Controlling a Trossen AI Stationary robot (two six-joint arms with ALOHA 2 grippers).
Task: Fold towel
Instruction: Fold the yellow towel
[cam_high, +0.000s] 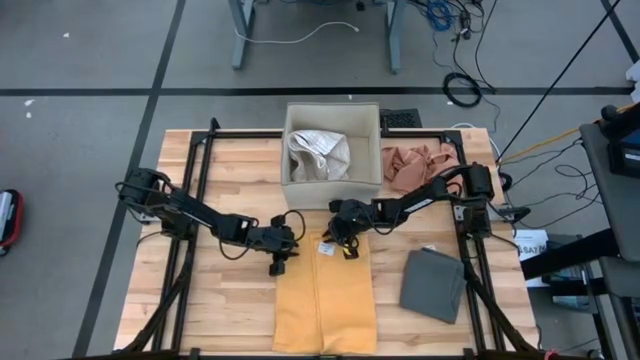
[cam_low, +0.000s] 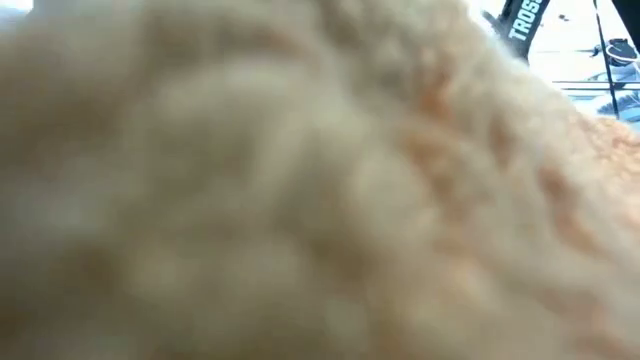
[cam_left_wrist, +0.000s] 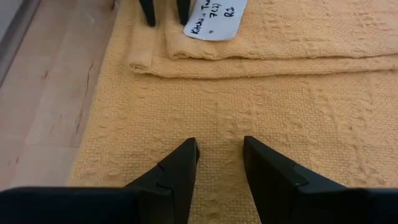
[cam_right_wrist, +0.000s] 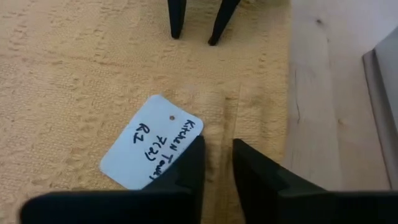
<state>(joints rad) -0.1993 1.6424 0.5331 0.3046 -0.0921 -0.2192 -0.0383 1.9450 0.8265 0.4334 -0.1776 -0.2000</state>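
The low view is filled by blurred pale orange cloth pressed close to the lens, so only a sliver of the room shows at its far right. On the table (cam_high: 240, 310), the yellow towel (cam_high: 325, 300) lies folded lengthwise into a strip at the near middle, its near end cut off by the picture's edge. Both arms reach low and inward to the towel's far end. The left gripper (cam_left_wrist: 221, 158) sits over the far left corner, fingers slightly spread with cloth beneath them and nothing pinched. The right gripper (cam_right_wrist: 217, 155) is at the far end beside a white paper tag (cam_right_wrist: 152, 149), fingers narrowly apart; whether they pinch the cloth cannot be told. Bare wood lies left of the towel. A box (cam_high: 333, 145) holding white cloth stands just beyond, a grey folded cloth (cam_high: 433, 285) lies near right, and pink cloth (cam_high: 415, 162) lies right of the box.
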